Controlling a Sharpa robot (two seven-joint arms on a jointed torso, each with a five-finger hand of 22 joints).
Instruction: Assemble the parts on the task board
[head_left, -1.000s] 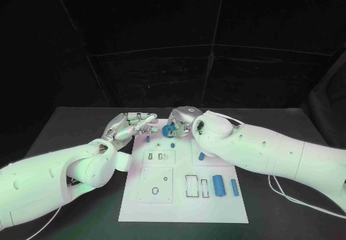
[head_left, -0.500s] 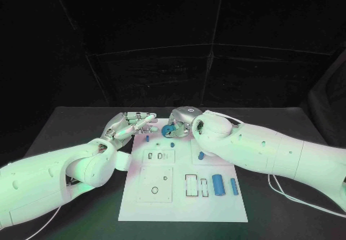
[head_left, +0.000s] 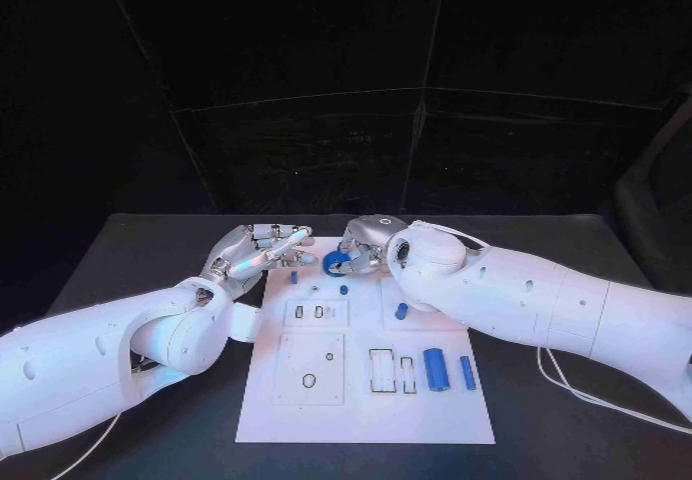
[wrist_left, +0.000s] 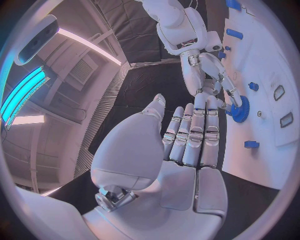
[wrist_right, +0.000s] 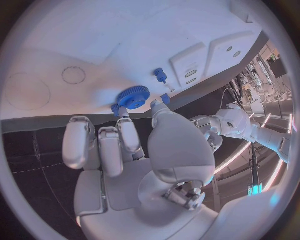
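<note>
The flat white rectangular task board (head_left: 368, 400) lies in the middle of the black surface (head_left: 144, 250). At the board's far end, toward twelve o'clock in the head view, the right robot hand (head_left: 368, 240) pinches a small blue toothed gear wheel (head_left: 338, 263) between its thumb and fingertips, the gear held at the board's edge; the right wrist view shows the same gear (wrist_right: 132, 96) gripped at the fingertips, just above the white plate. The left robot hand (head_left: 260, 250) sits at about ten o'clock from the gear, just beside the board's far left corner, released, its fingers straight and side by side with nothing in them. Two blue cylindrical pegs (head_left: 436, 370) lie near each other on the board at about four o'clock, beside narrow rectangular slots (head_left: 382, 371). A small blue stud (head_left: 402, 311) stands close under the right arm.
</note>
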